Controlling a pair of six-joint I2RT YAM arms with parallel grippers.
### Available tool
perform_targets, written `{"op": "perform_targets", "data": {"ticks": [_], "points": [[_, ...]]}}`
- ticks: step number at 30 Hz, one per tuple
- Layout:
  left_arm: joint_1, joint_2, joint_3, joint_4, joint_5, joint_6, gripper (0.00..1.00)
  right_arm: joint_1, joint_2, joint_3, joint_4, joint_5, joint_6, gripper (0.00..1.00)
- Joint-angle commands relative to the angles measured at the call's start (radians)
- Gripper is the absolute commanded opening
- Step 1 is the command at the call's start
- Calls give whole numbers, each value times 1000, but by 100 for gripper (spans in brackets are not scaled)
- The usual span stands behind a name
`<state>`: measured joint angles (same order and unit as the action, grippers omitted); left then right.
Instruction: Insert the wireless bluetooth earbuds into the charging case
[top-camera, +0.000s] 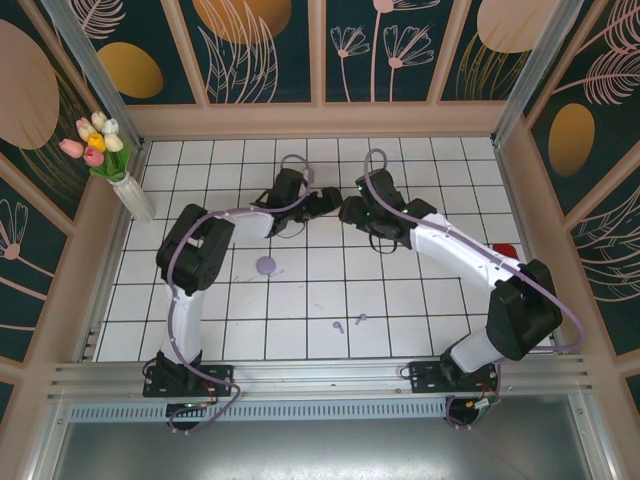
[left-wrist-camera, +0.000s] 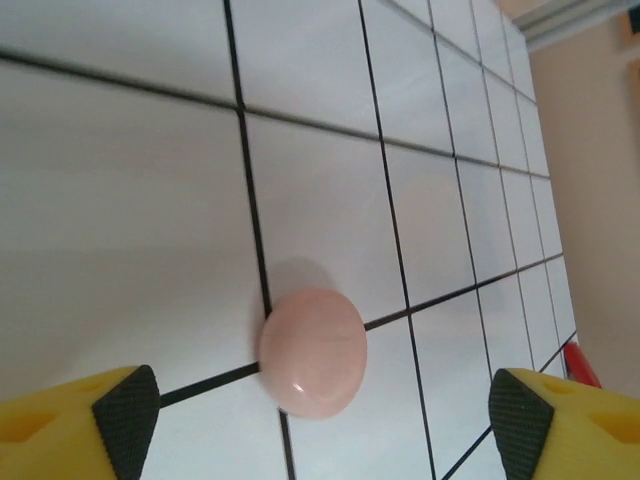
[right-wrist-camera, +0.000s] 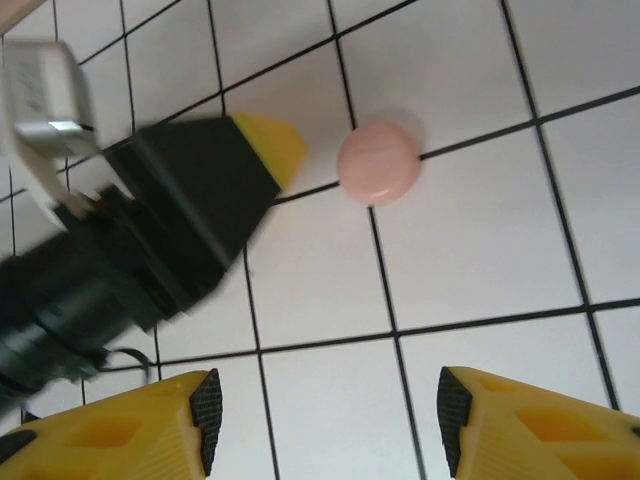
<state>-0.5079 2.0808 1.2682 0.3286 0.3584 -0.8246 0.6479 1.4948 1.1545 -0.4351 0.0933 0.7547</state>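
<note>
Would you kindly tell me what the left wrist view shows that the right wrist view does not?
Left wrist view: a small red object at the right edge. Right wrist view: the open right gripper, holding nothing. Both: the closed round pale pink case on the white tiled table, and the open left gripper close to it, not touching.

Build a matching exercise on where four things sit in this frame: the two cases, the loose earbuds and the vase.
Things:
1. pink case
2. lilac case
3. lilac earbuds
4. vase of tulips

Places:
A. at the far left corner of the table
B. loose on the tiles at the near middle
C. just ahead of the open left gripper
D. on the tiles beside the left arm

Pairs: 1-C; 2-D; 3-B; 4-A
</note>
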Motion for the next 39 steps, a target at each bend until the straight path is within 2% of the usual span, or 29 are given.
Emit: {"op": "perform_targets", "data": {"ticks": [1,2,5,9,17,20,26,39], "points": [[57,-149,-40,-8,-47,41,89,59,-2,27,-37,51,50,61],[74,-179,-52,-21,-65,51,99,76,13,29,-36,52,62,61],[131,-274,-77,-74,-147,100,99,139,93,63,-43,56,94,62],[217,-391,-112,-127,-266,138,99,220,255,188,-101,69,102,62],[378,-588,-223,-97,-509,136,99,330,598,531,-230,47,-29,66],[422,-621,-235,-97,-516,102,99,358,712,671,-300,45,-79,66],[450,-662,-270,-66,-530,97,99,389,864,872,-416,65,-133,68],[460,-698,-331,-11,-531,126,99,428,933,914,-461,51,-168,68]]}}
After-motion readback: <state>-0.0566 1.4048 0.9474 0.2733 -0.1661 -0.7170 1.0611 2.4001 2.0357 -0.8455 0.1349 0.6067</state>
